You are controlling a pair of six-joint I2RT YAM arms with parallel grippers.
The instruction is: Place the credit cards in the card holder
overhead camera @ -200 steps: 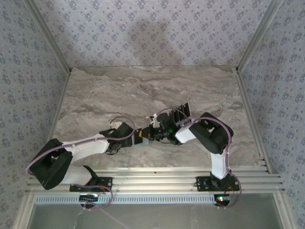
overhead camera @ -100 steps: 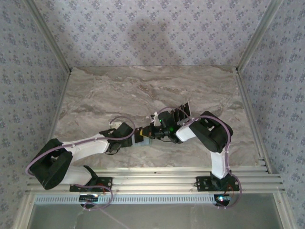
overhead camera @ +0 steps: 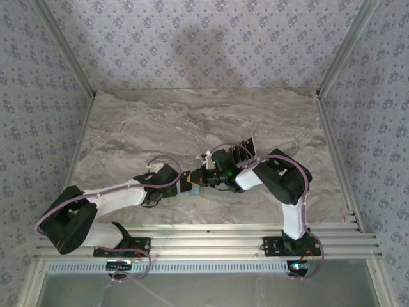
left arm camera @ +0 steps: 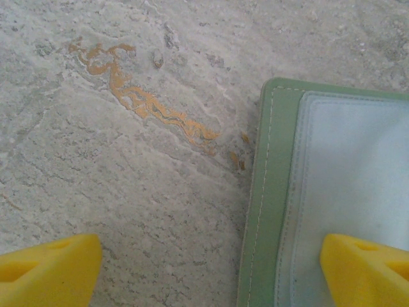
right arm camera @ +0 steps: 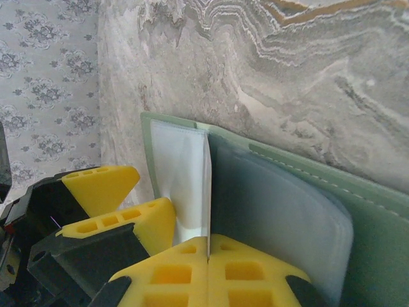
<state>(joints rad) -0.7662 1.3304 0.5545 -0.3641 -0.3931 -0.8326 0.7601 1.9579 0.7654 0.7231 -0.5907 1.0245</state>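
Marble counter [overhead camera: 192, 121]; card holder [left arm camera: 268, 192] open. My left pincer [left arm camera: 208, 256] wide over its edge, right pincer [right arm camera: 208, 249] shut on a pale-edged sheet [right arm camera: 207, 192]. Credit cards [overhead camera: 243, 151] fanned nearby; loading looks barely begun

You face no readable lettering, label or number on card holder [left arm camera: 268, 192], credit card [right arm camera: 208, 192] or table [left arm camera: 128, 179].

The far half of the counter [overhead camera: 192, 115] lies bare, giving wide passage. Toward the near middle, the left arm [overhead camera: 115, 195] and right arm [overhead camera: 281, 179] meet over the card holder [left arm camera: 271, 192], with the credit cards [overhead camera: 243, 151] just beside the right one.
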